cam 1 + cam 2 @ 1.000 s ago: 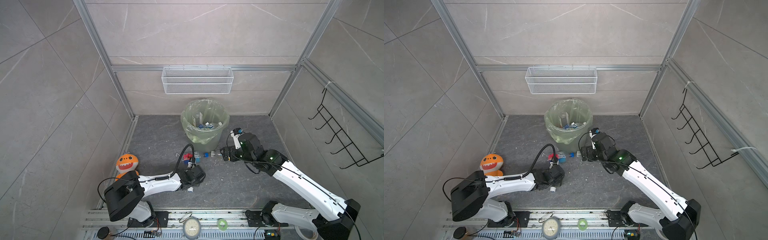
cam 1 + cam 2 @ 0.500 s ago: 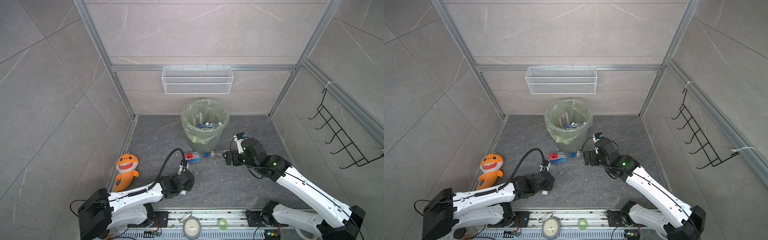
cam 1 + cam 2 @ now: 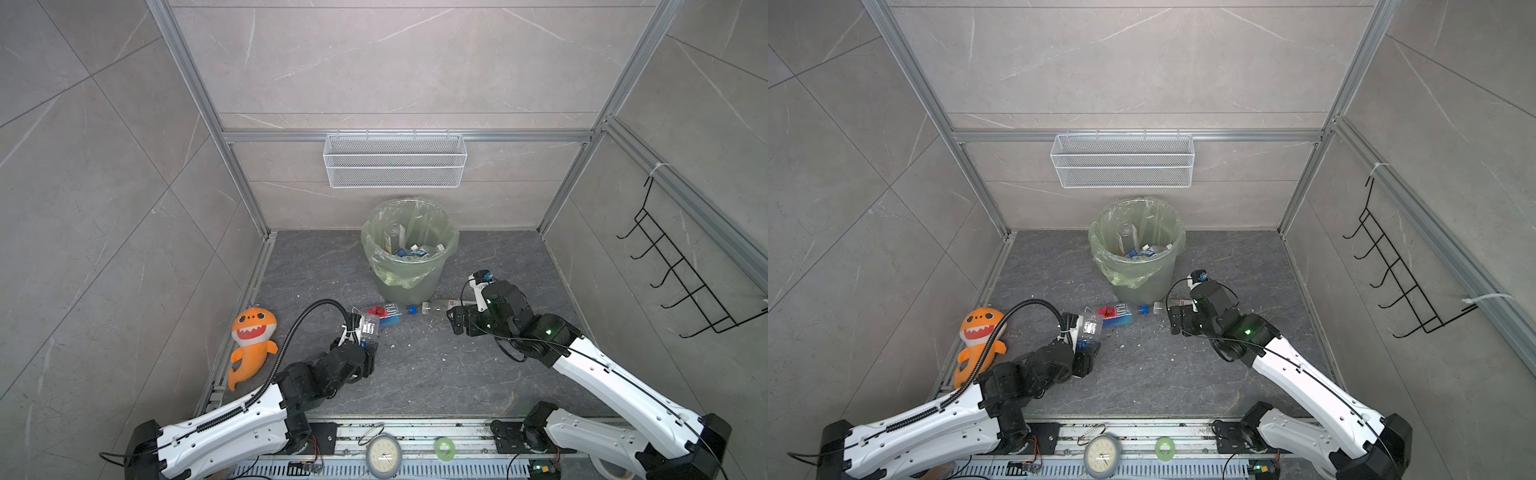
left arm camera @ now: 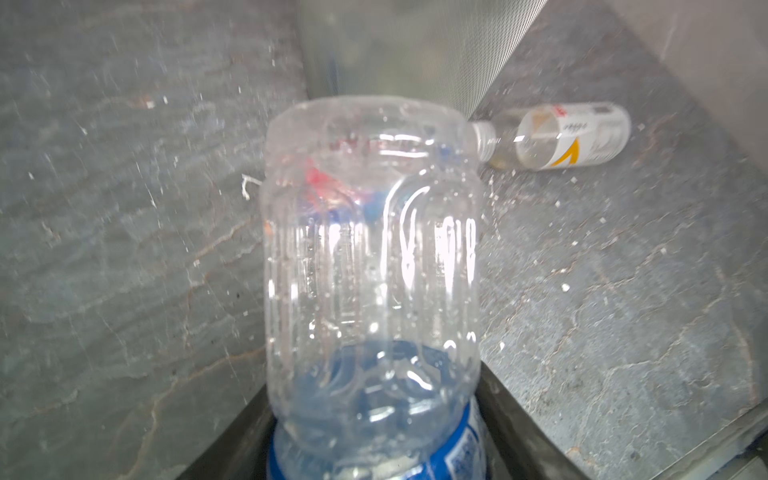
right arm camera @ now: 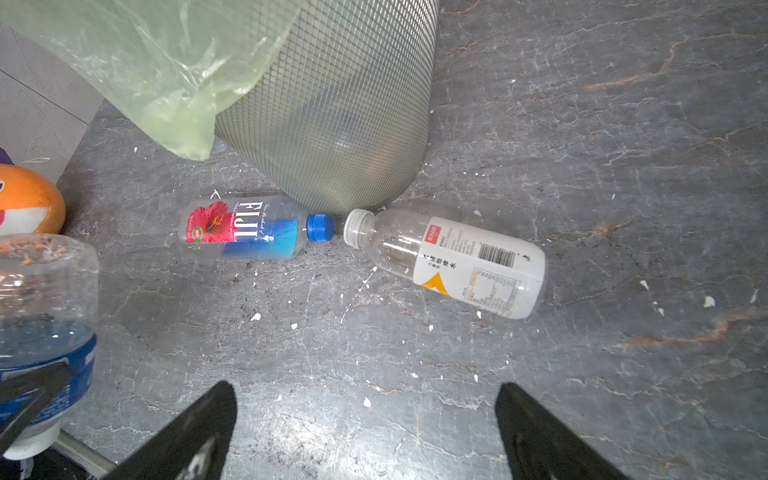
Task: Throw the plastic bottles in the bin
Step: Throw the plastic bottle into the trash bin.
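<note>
Left wrist: left hand (image 4: 374, 432) clamped on blue-labelled bottle (image 4: 370, 249); right wrist: right hand (image 5: 365, 432) agape near white-labelled bottle (image 5: 449, 262).

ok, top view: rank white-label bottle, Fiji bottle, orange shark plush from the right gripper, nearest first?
1. Clear plastic bottle with white label, lying right beside the right gripper.
2. Clear plastic Fiji bottle with blue-and-red label, lying next along, leftward.
3. Orange plush shark, far left side.
</note>
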Controlling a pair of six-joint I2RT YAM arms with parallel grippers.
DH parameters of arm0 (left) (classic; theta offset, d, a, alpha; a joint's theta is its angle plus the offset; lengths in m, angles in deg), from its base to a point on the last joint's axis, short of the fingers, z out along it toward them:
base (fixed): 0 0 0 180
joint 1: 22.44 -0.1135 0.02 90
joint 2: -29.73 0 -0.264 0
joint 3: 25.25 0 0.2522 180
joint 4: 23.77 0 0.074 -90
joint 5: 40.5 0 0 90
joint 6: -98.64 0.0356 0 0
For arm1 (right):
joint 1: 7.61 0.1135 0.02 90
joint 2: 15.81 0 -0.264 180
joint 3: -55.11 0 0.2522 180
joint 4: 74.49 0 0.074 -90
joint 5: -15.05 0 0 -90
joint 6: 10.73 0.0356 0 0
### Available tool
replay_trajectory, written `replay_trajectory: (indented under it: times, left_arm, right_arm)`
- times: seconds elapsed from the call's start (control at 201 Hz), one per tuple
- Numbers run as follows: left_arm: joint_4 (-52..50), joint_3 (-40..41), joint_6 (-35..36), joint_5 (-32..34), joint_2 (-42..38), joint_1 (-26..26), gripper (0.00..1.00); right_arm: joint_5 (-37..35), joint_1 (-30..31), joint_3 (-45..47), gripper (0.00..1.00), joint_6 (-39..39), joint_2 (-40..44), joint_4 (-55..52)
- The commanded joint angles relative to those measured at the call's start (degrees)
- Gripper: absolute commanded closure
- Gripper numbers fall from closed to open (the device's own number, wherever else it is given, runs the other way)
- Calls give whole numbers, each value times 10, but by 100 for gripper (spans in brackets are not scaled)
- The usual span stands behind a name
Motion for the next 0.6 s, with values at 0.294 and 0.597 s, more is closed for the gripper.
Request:
replay_trajectory:
  times: [0.294, 0.597]
  left_arm:
    - [27, -132, 149, 10, -57, -14, 35]
    - [57, -501, 239, -190, 253, -153, 35]
  right_arm:
    - [10, 3, -14, 0, -2, -8, 17]
    - [21, 3, -42, 0, 5, -18, 17]
